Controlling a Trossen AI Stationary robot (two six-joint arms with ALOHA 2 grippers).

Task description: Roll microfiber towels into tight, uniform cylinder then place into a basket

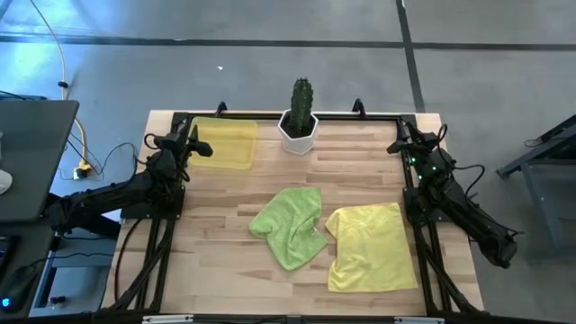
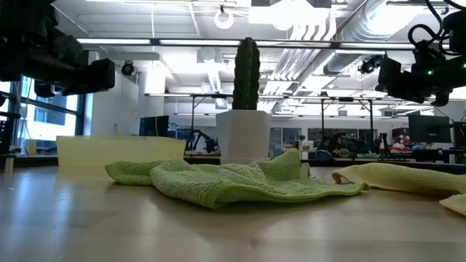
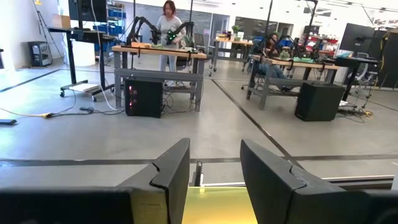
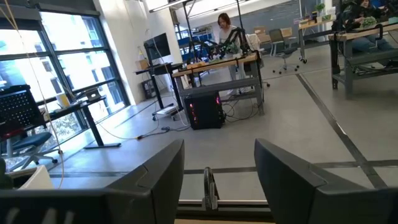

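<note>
A lime green microfiber towel (image 1: 290,225) lies crumpled on the wooden table near its middle; in the low view the green towel (image 2: 226,182) rests in loose folds. A pale yellow towel (image 1: 371,247) lies spread flat to its right, nearly touching it. The translucent yellow basket (image 1: 225,142) sits at the far left corner. My left gripper (image 1: 200,144) hovers open over the basket's left part, level above the table. My right gripper (image 1: 398,144) hovers open at the far right edge. In the wrist views each gripper (image 3: 214,174), (image 4: 217,174) shows a gap with nothing in it.
A white hexagonal pot with a green cactus (image 1: 300,121) stands at the far edge's middle, between basket and right gripper. A black frame (image 1: 288,115) runs along the table's far and side edges. Bare wood lies in front of the basket and pot. One person stands and another sits at benches beyond.
</note>
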